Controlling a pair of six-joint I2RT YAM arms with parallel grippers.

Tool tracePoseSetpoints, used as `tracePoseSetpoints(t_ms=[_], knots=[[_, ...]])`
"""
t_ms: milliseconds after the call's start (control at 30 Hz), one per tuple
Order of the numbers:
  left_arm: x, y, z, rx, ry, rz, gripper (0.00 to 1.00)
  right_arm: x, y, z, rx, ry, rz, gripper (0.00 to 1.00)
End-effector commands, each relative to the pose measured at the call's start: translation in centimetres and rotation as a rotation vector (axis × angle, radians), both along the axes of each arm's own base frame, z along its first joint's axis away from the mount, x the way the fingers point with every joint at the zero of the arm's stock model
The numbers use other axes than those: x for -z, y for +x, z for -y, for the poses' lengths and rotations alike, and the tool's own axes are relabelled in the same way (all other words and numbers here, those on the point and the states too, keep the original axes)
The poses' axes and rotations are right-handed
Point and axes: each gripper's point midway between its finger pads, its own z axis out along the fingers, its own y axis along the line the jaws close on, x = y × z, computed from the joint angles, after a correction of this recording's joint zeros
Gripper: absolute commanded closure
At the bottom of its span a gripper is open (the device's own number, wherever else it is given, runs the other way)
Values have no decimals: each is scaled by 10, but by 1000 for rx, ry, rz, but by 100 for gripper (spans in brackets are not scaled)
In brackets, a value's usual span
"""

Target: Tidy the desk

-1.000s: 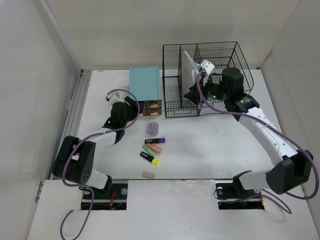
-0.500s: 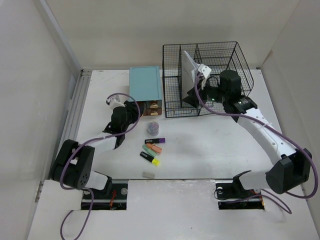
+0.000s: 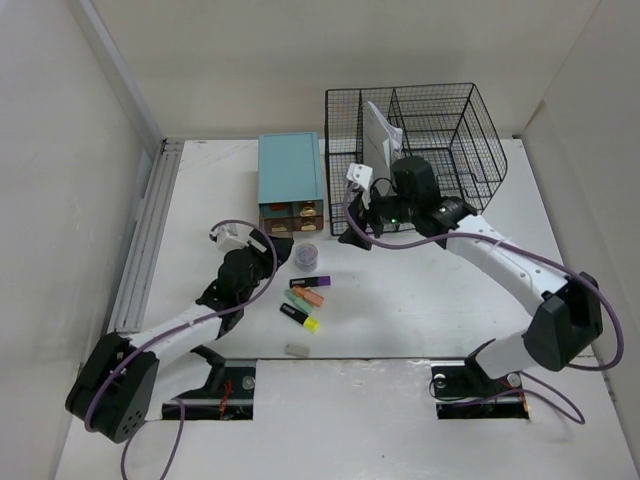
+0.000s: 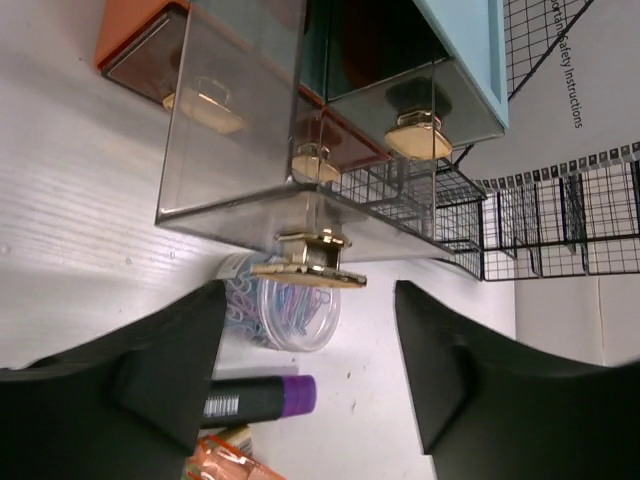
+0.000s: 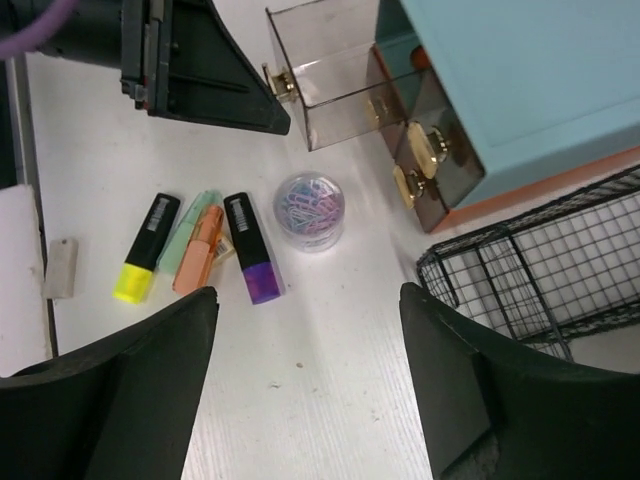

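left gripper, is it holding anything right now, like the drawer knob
Nothing is held. The left gripper is open; the gold knob of the clear drawer sits just ahead of it, untouched.

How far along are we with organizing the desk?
Done: a white booklet stands in the black wire-mesh rack; one clear drawer of the teal drawer box is pulled out. In hand: nothing, left gripper and right gripper both open. Left: four highlighters, clear paper-clip tub and pale eraser loose on the white desk.

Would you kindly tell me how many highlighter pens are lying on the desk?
4, lying side by side on the desk beside the jar of clips: yellow pen, green pen, orange pen, purple pen nearest the jar. None appears hidden.
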Motion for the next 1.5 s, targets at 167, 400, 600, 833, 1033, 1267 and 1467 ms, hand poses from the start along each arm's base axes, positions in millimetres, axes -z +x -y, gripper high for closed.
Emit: tracePoseSetpoints(t_ms=[167, 400, 600, 833, 1033, 1267, 1467], knots=[[-29, -21, -4, 15, -10, 35, 31, 22, 7, -34, -33, -101, 58, 18], [-87, -50, -35, -65, -31, 124, 31, 53, 21, -67, -42, -178, 42, 16], [-162, -74, -73, -168, -72, 273, 32, 77, 32, -88, -39, -214, 41, 16], [-170, -84, -85, -188, -32, 275, 32, 106, 29, -106, -74, -254, 0, 12], [-167, -88, -88, -189, -45, 293, 32, 124, 25, -107, -96, -288, -14, 8], [-169, -90, -87, -181, -51, 300, 32, 142, 26, -108, -104, -311, -29, 6], [-166, -91, -86, -170, -44, 301, 32, 159, 29, -108, -99, -338, -49, 6]])
